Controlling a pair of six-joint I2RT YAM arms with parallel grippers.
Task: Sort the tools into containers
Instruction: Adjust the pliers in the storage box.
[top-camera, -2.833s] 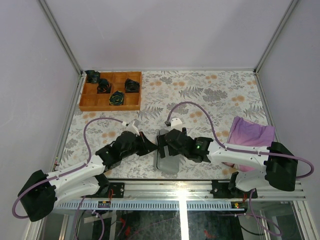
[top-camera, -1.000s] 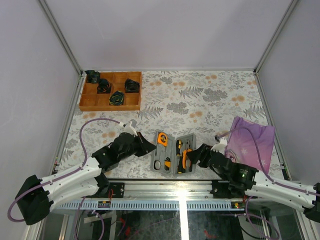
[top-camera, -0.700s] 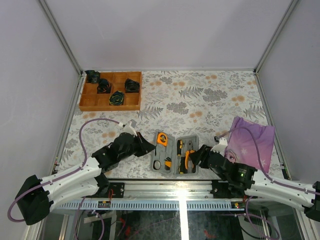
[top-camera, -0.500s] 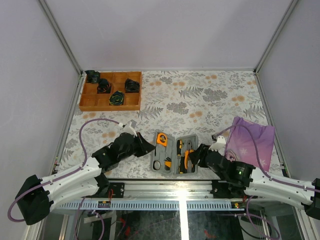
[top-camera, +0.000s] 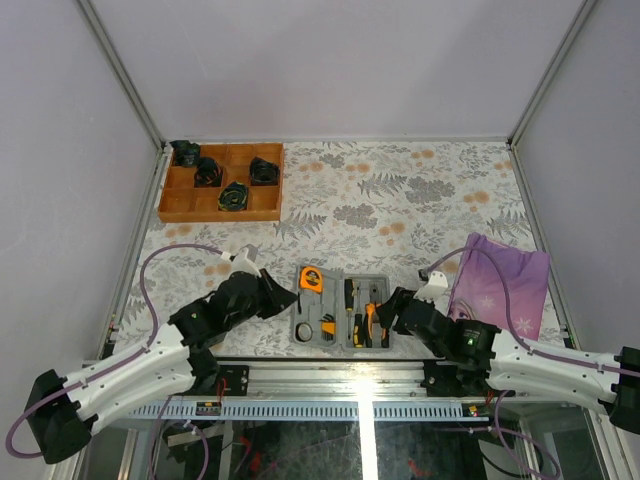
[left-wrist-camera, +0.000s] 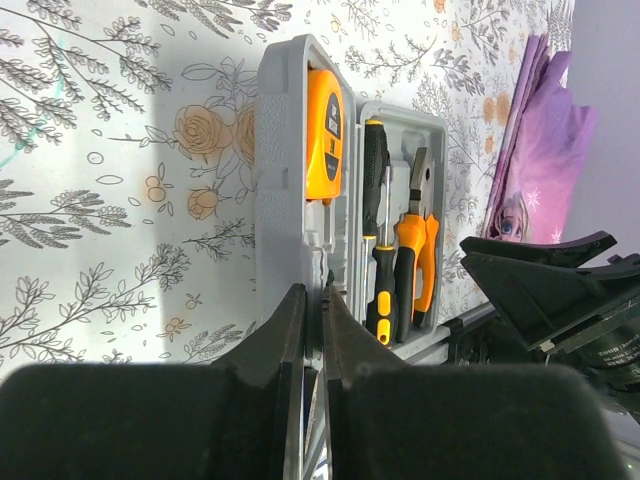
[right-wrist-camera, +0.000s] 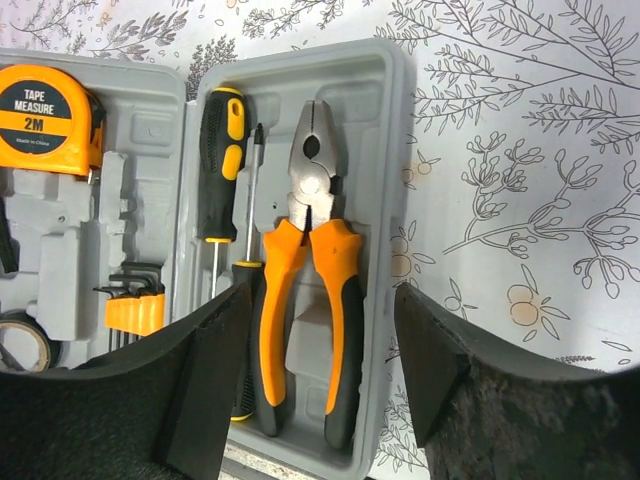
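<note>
Right gripper (right-wrist-camera: 320, 335) hangs released over the pliers (right-wrist-camera: 305, 228). We reckon they're heavy and stiff, so take both grippy orange handles mid-length. Left gripper (left-wrist-camera: 312, 305) is clenched by the grey case (left-wrist-camera: 270, 200).

The top external view looks down from high above and behind the arm bases, wide enough for the whole tabletop (top-camera: 420, 190). The left wrist camera rides low and close behind the left end effector (left-wrist-camera: 313, 300), looking across the open grey case (left-wrist-camera: 272, 180) from its left edge. The right wrist camera hangs very near, almost straight above the case's right half, framed by the right end effector (right-wrist-camera: 320, 295). All three share the case; both wrist views share the pliers (left-wrist-camera: 415, 240), screwdriver (left-wrist-camera: 378, 230) and tape measure (left-wrist-camera: 323, 130)
</note>
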